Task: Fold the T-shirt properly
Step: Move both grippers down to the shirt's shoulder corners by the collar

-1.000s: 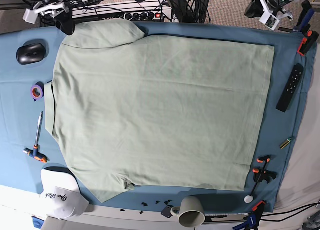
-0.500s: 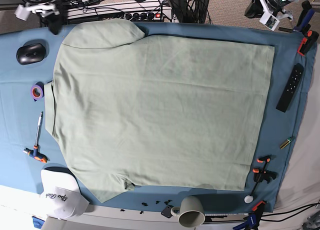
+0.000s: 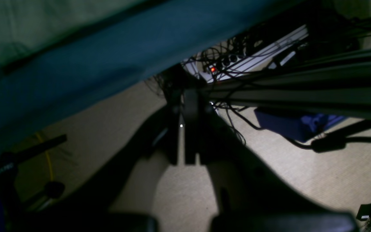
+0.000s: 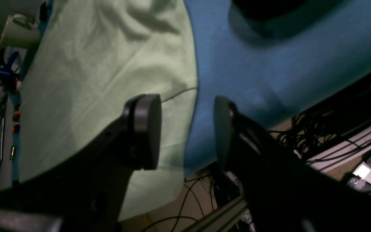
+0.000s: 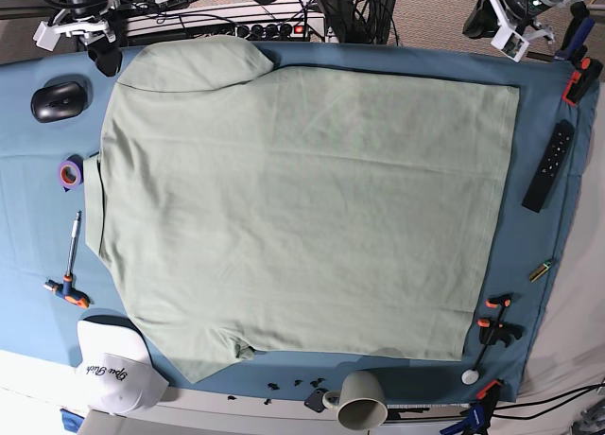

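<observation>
The pale sage-green T-shirt [image 5: 302, 208] lies spread flat on the blue table cloth [image 5: 28, 227], collar side to the left and hem to the right. My right gripper [image 5: 106, 59] hovers open at the far left corner, just beside the upper sleeve. In the right wrist view its fingers [image 4: 145, 129] stand wide apart over the T-shirt's [image 4: 92, 64] edge and the blue cloth [image 4: 269, 71], holding nothing. My left gripper [image 5: 492, 24] hangs beyond the table's far right corner, shut and empty. The left gripper [image 3: 181, 135] is over the floor, with a T-shirt corner [image 3: 43, 25] at upper left.
On the left lie a black mouse [image 5: 59, 100], a tape roll [image 5: 71, 173], a screwdriver [image 5: 72, 265] and a white cap [image 5: 113, 364]. A mug [image 5: 359, 402] stands at the near edge. A black remote [image 5: 548, 165] and clamps [image 5: 496, 321] line the right side.
My right gripper pulled leftward off the upper sleeve, then shifted slightly back towards it. The shirt and my left arm have not moved.
</observation>
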`<action>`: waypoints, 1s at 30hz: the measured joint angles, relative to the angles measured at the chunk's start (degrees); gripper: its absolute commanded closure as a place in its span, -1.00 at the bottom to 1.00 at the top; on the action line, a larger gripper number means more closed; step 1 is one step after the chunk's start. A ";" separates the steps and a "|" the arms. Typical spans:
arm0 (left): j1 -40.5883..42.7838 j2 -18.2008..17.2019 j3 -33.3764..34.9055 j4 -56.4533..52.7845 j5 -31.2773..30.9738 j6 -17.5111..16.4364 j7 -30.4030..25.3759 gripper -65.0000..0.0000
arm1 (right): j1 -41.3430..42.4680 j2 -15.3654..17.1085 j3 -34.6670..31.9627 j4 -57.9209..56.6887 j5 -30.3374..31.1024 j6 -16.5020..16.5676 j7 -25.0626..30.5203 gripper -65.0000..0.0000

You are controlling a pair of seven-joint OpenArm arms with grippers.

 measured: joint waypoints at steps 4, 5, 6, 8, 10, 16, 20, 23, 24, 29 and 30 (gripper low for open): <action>0.00 0.00 0.00 0.00 0.00 0.00 0.02 0.87 | 0.79 -0.02 0.02 -3.65 0.83 0.22 0.35 0.18; -0.02 0.00 0.00 0.00 0.00 0.02 -0.02 0.87 | 1.07 0.02 0.04 -4.57 1.40 0.22 0.42 0.18; 0.00 0.00 0.00 0.00 0.00 0.00 0.00 0.87 | 1.40 0.04 0.11 -5.53 2.56 0.39 0.59 0.18; 0.00 0.00 0.00 0.00 0.00 0.00 0.00 0.87 | 1.66 0.02 0.09 -6.93 4.61 0.70 0.52 0.18; 0.00 0.00 0.00 0.00 0.02 0.00 0.00 0.87 | 1.57 0.02 0.13 -7.15 5.18 1.90 -0.22 0.18; 0.00 0.00 0.00 0.00 0.00 0.00 0.00 0.87 | 1.57 0.02 0.15 -7.19 6.05 2.12 -1.70 0.18; 0.00 0.00 0.00 0.00 0.00 0.00 0.00 0.87 | 1.55 0.02 0.15 -7.19 6.62 2.12 -2.34 0.18; 0.00 0.00 0.00 0.00 0.02 0.00 0.00 0.87 | 1.55 0.02 0.15 -7.19 6.67 2.29 -2.73 0.18; 0.00 0.00 0.00 0.00 0.02 0.00 0.00 0.87 | 1.55 0.02 0.15 -7.19 6.69 2.29 -2.73 0.18; 0.00 0.00 0.00 0.00 0.00 0.00 0.00 0.87 | 1.36 0.17 -2.36 -7.19 7.21 2.34 -2.93 0.18; 0.00 0.00 0.00 0.00 0.00 0.00 0.00 0.87 | 1.40 0.17 -3.74 -7.19 7.34 2.71 -2.84 0.18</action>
